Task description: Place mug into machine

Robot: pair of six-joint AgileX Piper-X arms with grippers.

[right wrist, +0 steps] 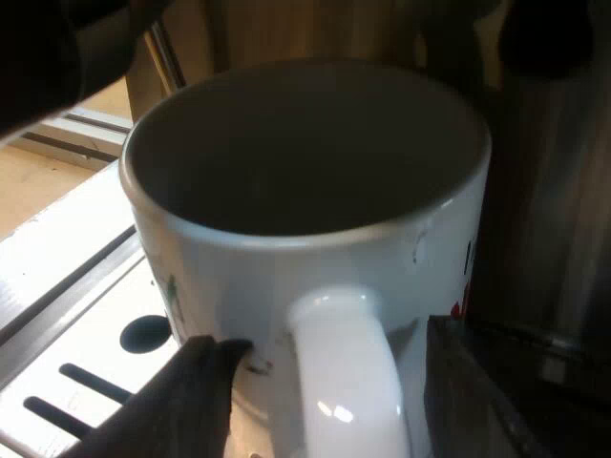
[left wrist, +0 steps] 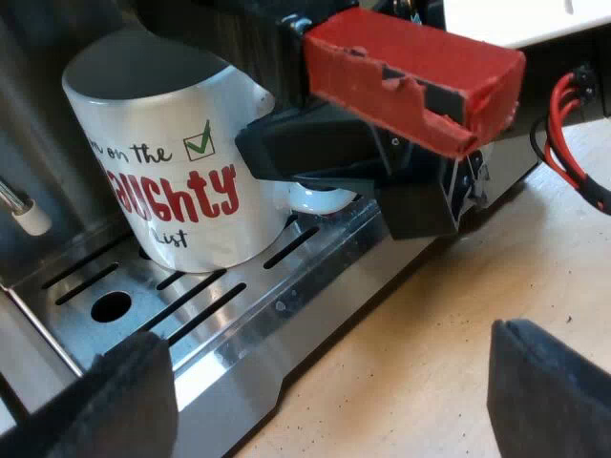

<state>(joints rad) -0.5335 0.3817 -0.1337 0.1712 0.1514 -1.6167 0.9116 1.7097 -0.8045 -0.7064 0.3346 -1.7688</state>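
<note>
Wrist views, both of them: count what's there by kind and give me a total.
White ceramic mug with red lettering: 1
Steel espresso machine: 1
Holder handle with red end: 1
Black two-fingered grippers: 2, left gripper and right gripper
Total: 5

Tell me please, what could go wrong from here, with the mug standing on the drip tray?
1. The right gripper straddles the mug's handle; backing out askew could catch it and drag or tip the mug on the drip tray.
2. The holder's red end sits close above that gripper; rising straight up might strike it.
</note>
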